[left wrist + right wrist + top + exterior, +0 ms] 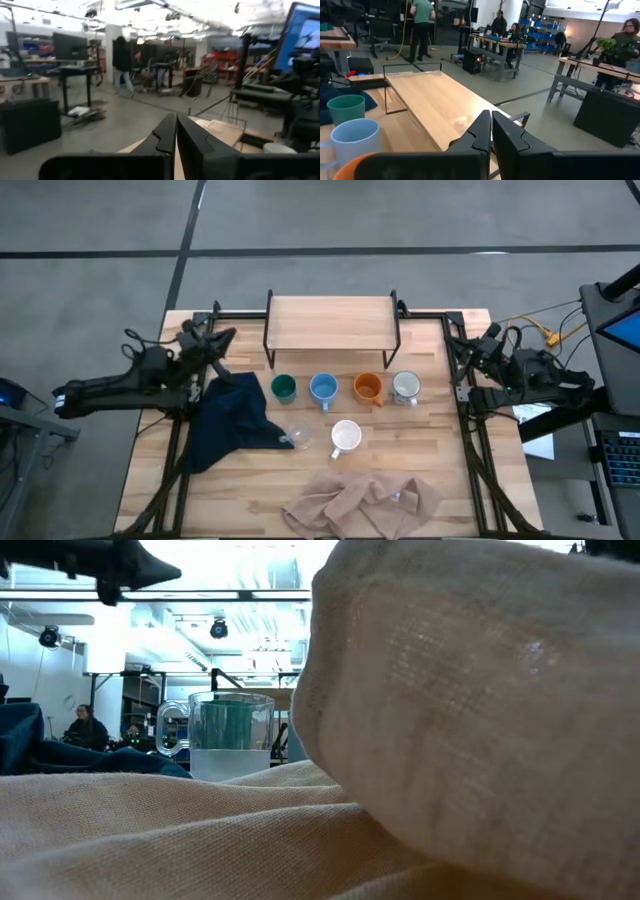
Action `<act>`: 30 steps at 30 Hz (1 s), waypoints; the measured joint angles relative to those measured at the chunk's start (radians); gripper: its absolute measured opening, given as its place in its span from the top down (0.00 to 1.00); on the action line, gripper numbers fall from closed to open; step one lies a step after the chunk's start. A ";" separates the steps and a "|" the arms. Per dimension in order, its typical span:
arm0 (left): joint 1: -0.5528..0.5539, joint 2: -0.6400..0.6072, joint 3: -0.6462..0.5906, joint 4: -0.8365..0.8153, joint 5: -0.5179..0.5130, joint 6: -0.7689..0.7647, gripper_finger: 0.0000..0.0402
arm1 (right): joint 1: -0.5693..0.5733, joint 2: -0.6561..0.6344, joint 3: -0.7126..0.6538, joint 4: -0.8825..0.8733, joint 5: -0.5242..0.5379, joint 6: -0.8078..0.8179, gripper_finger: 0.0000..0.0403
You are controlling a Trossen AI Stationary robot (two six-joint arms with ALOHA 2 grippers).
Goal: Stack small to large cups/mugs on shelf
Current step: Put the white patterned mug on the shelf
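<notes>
1. The small light-wood shelf with thin black metal legs (332, 323) stands at the far middle of the large light-wood tabletop (450, 480), with nothing on its board.
2. Just in front of the shelf four mugs stand upright in a row, apart from one another: from left to right, a dark green mug (284, 388), a light blue mug (323, 388), an orange mug (368, 387) and a white mug with a dark pattern (406, 387).
3. Nearer the front, a plain white mug (345, 436) stands alone; a small clear glass cup (298, 439) sits to its left, at the edge of a crumpled dark blue cloth (228, 423).
4. A rumpled beige cloth (362, 503) lies at the front edge.
5. The left gripper (222, 340) is in the air high above the table's far left part, fingers pressed together, holding nothing.
6. The right gripper (456, 340) is in the air high above the far right part, fingers likewise closed and empty.
</notes>
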 joint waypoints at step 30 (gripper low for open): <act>0.000 -0.103 -0.095 -0.220 0.256 -0.161 1.00 | 0.000 0.212 -0.065 0.127 0.024 0.348 0.98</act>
